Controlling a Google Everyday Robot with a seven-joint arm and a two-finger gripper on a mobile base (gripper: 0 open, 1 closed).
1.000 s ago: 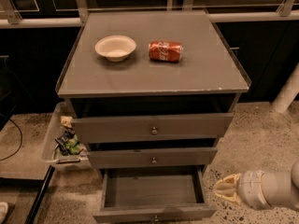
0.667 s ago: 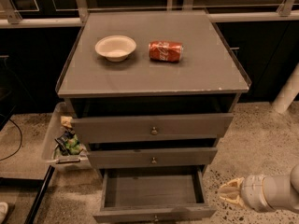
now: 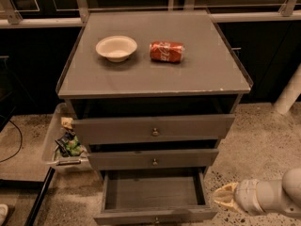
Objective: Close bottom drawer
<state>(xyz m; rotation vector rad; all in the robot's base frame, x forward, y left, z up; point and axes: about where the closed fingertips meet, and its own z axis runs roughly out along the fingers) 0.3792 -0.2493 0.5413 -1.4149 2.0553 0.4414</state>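
The bottom drawer [image 3: 155,215] of the grey cabinet is pulled out, its empty inside showing. Its front panel lies at the lower edge of the view, with the knob barely in view. My gripper [image 3: 224,197] is at the lower right, just beside the drawer's right front corner, its pale fingertips pointing left toward the drawer. It holds nothing that shows. The middle drawer [image 3: 154,160] and top drawer [image 3: 154,130] are pushed in further, each with a small brass knob.
A white bowl [image 3: 116,47] and a red soda can [image 3: 167,51] lying on its side rest on the cabinet top [image 3: 155,79]. A clear bin [image 3: 59,142] with litter stands on the floor at the left. A white post [image 3: 289,95] rises at the right.
My gripper has moved down, staying beside the drawer's right front corner. The drawer has not moved.
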